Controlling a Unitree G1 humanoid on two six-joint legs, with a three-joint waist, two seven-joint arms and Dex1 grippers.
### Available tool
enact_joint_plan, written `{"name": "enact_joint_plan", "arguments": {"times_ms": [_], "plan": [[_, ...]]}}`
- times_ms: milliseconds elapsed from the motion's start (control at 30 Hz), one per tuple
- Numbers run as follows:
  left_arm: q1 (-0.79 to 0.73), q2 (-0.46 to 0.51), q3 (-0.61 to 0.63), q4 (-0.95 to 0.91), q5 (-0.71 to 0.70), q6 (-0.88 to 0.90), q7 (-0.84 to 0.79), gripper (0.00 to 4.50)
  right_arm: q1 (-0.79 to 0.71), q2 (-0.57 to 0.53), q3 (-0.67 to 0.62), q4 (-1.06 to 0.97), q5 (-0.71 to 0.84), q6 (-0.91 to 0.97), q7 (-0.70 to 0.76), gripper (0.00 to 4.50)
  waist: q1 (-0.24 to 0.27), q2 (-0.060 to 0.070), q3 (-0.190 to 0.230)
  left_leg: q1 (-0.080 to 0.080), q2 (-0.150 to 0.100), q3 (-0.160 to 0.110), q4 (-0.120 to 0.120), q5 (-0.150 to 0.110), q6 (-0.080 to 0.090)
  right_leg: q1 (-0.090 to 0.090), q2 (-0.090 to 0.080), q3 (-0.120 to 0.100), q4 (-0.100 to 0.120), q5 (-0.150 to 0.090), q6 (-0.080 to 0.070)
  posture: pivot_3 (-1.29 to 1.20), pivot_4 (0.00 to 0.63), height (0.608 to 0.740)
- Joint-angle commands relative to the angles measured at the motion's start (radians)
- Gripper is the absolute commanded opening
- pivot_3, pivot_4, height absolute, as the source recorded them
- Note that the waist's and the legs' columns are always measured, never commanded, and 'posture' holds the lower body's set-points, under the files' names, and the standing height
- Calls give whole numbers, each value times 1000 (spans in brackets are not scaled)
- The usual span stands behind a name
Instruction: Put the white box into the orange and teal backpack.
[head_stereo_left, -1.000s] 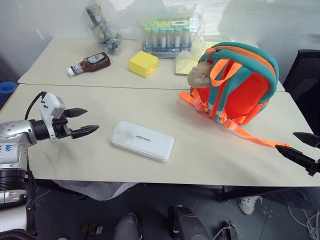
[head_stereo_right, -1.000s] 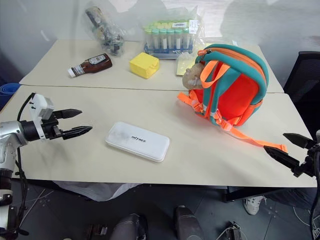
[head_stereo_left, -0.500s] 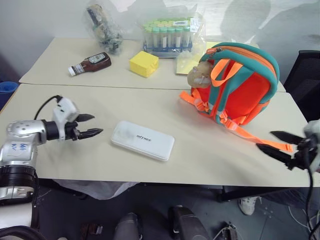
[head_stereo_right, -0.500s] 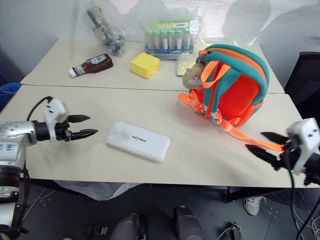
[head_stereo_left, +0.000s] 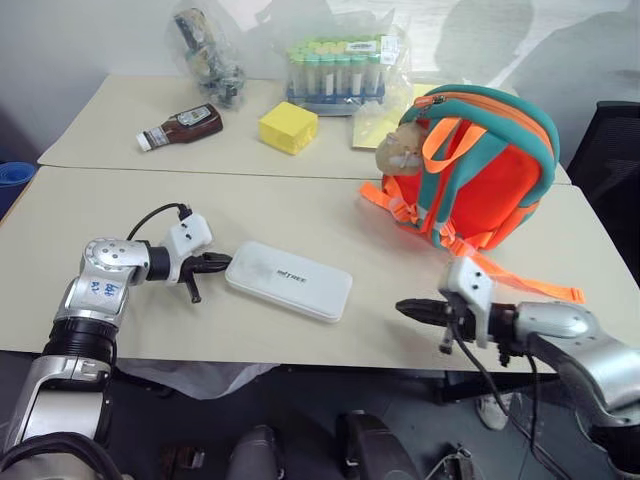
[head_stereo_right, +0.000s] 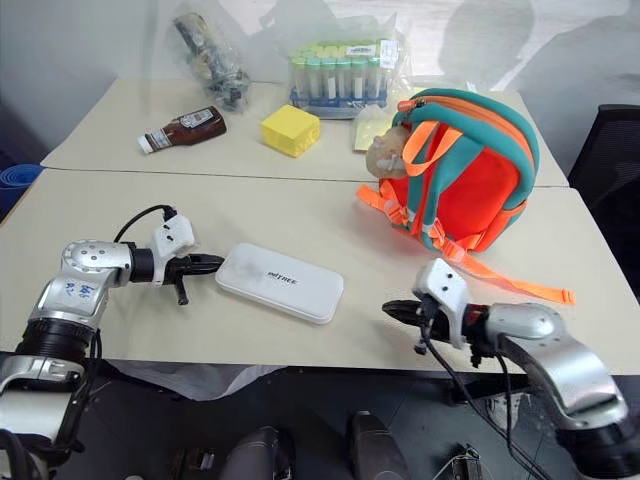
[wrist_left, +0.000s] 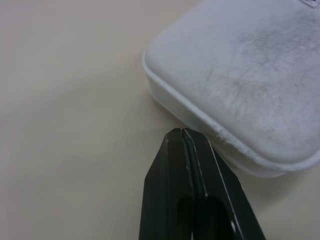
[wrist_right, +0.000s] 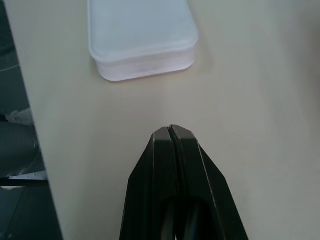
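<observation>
The white box lies flat near the front middle of the table, with small dark lettering on top. My left gripper is shut and empty, its tip just short of the box's left end. My right gripper is shut too, also empty, and points at the box's right end across a small gap of bare table. The orange and teal backpack stands upright at the right rear of the box, a tan plush toy hanging on it and orange straps trailing over the table.
On the far table sit a brown sauce bottle, a yellow block, a bagged rack of tubes and a clear bag of items. A black chair stands at the right. The table's front edge runs close below the box.
Both grippers have gone from open to shut. The left moved right to the box's left end. The right swept far left from the table's right edge toward the box's right end.
</observation>
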Motion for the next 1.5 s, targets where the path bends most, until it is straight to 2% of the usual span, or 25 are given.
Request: {"name": "enact_joint_plan", "arguments": {"times_ms": [33,167,300,333,400,500,633,800,900,1000,1167,1333,1500], "plan": [[5,-24,3,-115,-53,71,-31,17,-32,29,32,29,-51,-6,-33,2,1,0,0,0,0,0,0,0,0,0,0,0,0,0,0,0,150,740],[63,-45,-6,-280,-90,170,-39,17,-42,12,52,64,-133,-44,-43,2,1,0,0,-1,0,0,3,0,0,0,0,0,1,0,0,0,150,740],[105,-52,-7,-376,-112,253,-21,17,-45,-9,-27,105,-114,-55,-17,2,1,0,0,-1,1,0,4,0,0,0,0,0,1,0,0,0,150,740],[112,-43,-8,-377,-108,269,-20,191,-42,-19,-33,116,-120,-64,-9,0,-1,0,0,-1,1,0,4,0,0,0,0,0,2,0,0,0,150,740],[117,-23,-5,-361,-106,300,-27,579,-32,-35,-34,132,-135,-81,12,0,-3,0,0,0,1,0,4,0,0,0,1,1,2,0,0,0,150,740],[108,-1,10,-332,-128,374,-39,1495,-20,-50,-33,141,-137,-93,35,0,-5,0,0,1,2,0,3,0,-1,0,2,1,3,0,0,0,150,740],[36,4,62,-285,-288,742,-75,2811,-14,-53,-24,136,-138,-96,65,0,-3,0,0,0,2,-1,4,0,-1,0,2,0,3,0,0,0,150,740],[-78,-18,65,-189,-356,934,-55,4406,-10,-42,3,124,-159,-100,78,0,0,0,0,0,1,-1,5,0,-1,0,1,-1,3,-1,0,0,150,740],[-126,-13,-8,-124,-335,1018,-48,4485,-8,-34,19,120,-166,-109,82,0,0,0,0,0,-1,-1,5,0,-1,1,1,-1,3,-1,0,0,150,740],[-179,-12,-102,-37,-299,1024,-77,4485,-6,-22,33,121,-178,-117,81,0,-3,0,0,0,-2,-1,5,0,-1,1,2,-1,3,-1,0,0,150,740],[-286,-76,-191,86,-296,1062,-120,4485,-36,22,63,138,-198,-124,75,0,-2,0,0,2,-2,-1,5,0,-2,1,2,-1,4,-1,0,0,150,740],[-317,-150,-262,44,-324,1143,-131,4485,-82,72,86,141,-216,-105,55,0,-1,-1,-1,1,-2,-1,5,0,-2,1,1,0,4,-1,0,0,150,740],[-325,-215,-248,33,-344,1186,-103,4485,-106,94,94,123,-220,-69,42,0,0,-1,-1,1,-1,-1,5,0,-2,1,1,0,4,-1,0,0,150,740]]}}
